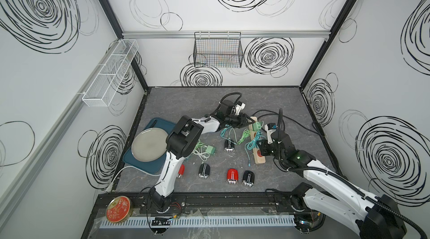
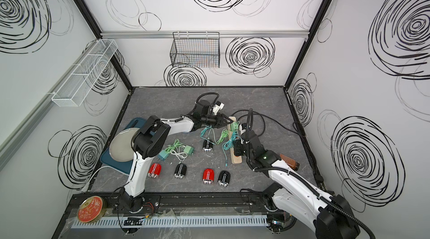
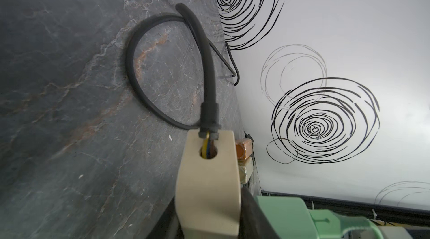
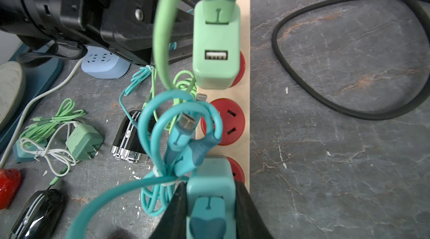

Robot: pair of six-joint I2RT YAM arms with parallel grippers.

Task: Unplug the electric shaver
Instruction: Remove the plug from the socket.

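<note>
pale wood power strip (image 1: 260, 159) with red sockets lies on the grey stone-look table (image 1: 186, 100), at about 3 o'clock from table centre. its long axis runs 12 to 6 in both top views.

left gripper (image 1: 248, 121) is at the strip's 12 o'clock end. left wrist view shows dark fingers on either side of that wooden end, closing on it, where the black mains cable (image 3: 132, 68) enters.

mint green charger (image 4: 216, 40) stands in the socket nearest that end, with a green lead out of its top. the next socket's slots are showing.

right gripper (image 4: 210, 183) is just past the strip's middle, jaws closed onto the teal charger (image 4: 209, 172), which stands in the third socket. a coiled teal lead is bunched just beside it.

black shaver (image 1: 229, 146) lies flat near table centre, at 9 o'clock of the strip, apart from it and from both grippers. a thin teal lead reaches its 12 o'clock end; i cannot tell which charger feeds it.

four more shavers sit in a row toward 6 o'clock: red (image 2: 154, 169), black (image 1: 204, 170), red (image 1: 232, 176), black (image 1: 248, 178).

loose green charger (image 1: 210, 150) with bundled leads is at 9 o'clock of the black shaver. grey plate (image 1: 149, 144) sits on a blue tray (image 1: 154, 122) at the table's 9 o'clock edge.
</note>
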